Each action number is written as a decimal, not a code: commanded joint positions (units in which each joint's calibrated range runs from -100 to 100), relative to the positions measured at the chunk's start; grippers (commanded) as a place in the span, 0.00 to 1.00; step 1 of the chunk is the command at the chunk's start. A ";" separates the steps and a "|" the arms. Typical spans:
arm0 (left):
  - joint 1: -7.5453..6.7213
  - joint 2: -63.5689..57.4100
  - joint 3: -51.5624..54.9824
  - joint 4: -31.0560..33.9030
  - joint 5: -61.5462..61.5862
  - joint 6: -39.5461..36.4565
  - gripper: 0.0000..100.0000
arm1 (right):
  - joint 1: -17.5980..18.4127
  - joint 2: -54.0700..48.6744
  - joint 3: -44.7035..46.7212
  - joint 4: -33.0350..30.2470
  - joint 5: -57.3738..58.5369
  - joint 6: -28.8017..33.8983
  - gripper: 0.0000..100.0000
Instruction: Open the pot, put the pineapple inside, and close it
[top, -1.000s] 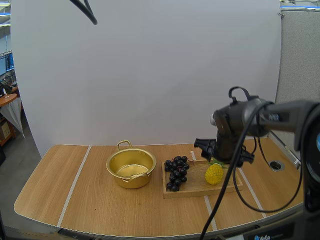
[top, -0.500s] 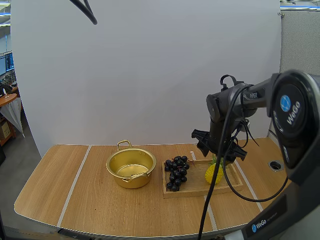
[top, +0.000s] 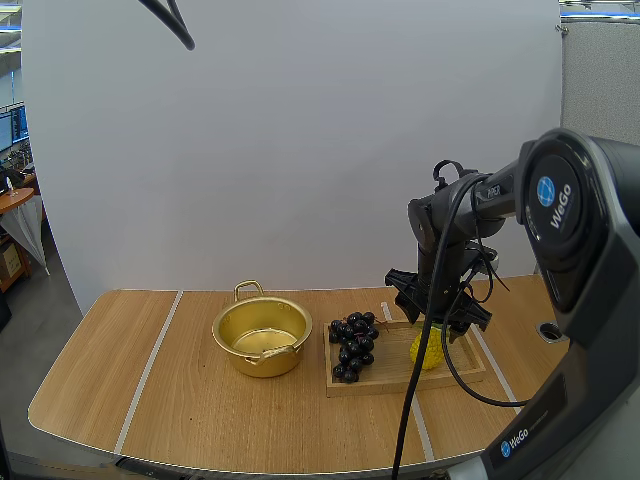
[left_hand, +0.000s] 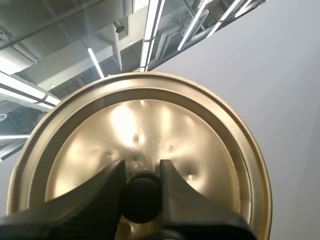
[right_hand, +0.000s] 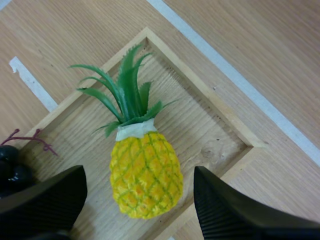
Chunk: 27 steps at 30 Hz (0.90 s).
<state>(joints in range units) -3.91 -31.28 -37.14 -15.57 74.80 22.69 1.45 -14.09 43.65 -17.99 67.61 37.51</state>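
Our left gripper (left_hand: 141, 170) pinches the black knob (left_hand: 142, 197) of the dimpled golden lid (left_hand: 150, 120); our right gripper (right_hand: 137, 192), spread wide, flanks the scaly pineapple (right_hand: 145, 170).

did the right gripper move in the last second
Yes. In the high view the right gripper has come down toward the wooden tray. It now sits open over the pineapple and covers its top.

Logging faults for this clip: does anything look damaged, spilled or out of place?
Only the lid, held by its knob in the left gripper, shows small dents. The pot stands upright; pineapple and grapes lie in the wooden tray.
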 joint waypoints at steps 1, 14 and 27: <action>-0.20 -0.10 -0.43 0.31 -1.48 -0.64 0.00 | -0.19 1.50 -0.47 -0.74 -0.94 0.52 1.00; -0.20 -0.10 -0.43 0.31 -1.48 -0.64 0.00 | -0.19 7.20 -0.47 -1.15 -4.84 0.52 1.00; -0.20 -0.10 -0.43 0.31 -1.48 -0.64 0.00 | -0.29 12.39 -0.47 -2.62 -6.79 1.56 1.00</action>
<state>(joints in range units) -3.91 -31.28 -37.14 -15.57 74.80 22.69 1.45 -1.98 43.53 -20.04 61.45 38.83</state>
